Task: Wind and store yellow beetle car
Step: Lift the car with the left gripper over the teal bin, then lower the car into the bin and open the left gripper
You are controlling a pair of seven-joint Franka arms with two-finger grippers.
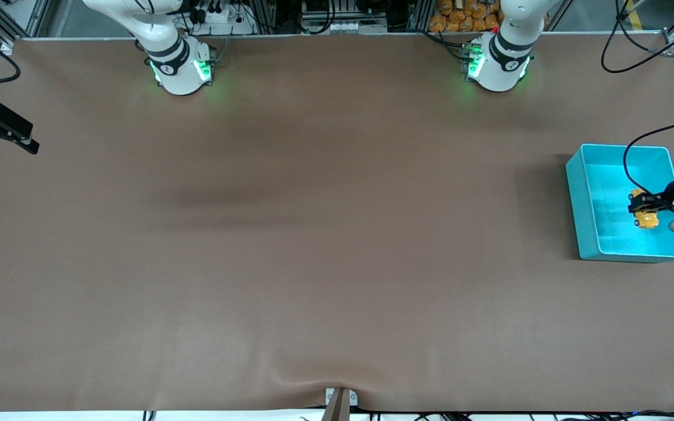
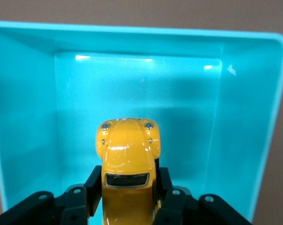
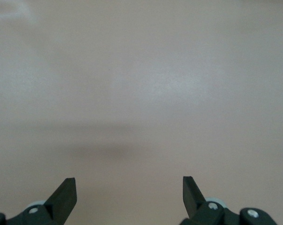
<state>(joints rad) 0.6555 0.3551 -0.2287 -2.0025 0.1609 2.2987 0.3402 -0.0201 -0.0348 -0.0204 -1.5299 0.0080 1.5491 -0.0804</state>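
The yellow beetle car (image 1: pixel 646 220) is a tiny yellow toy with dark windows. My left gripper (image 1: pixel 641 204) is shut on it and holds it inside the teal bin (image 1: pixel 581 204), well above the bin's floor. In the left wrist view the car (image 2: pixel 127 145) sits between the black fingers (image 2: pixel 93 185), nose toward the bin's wall (image 2: pixel 19 93). My right gripper (image 1: pixel 24 137) is open and empty and waits over the right arm's end of the table. In the right wrist view it (image 3: pixel 129 187) has only bare brown mat under it.
The teal bin stands at the left arm's end of the table, close to the table's edge. A brown mat (image 1: pixel 313 234) covers the table. A small metal clamp (image 1: pixel 340 400) sits at the edge nearest the front camera.
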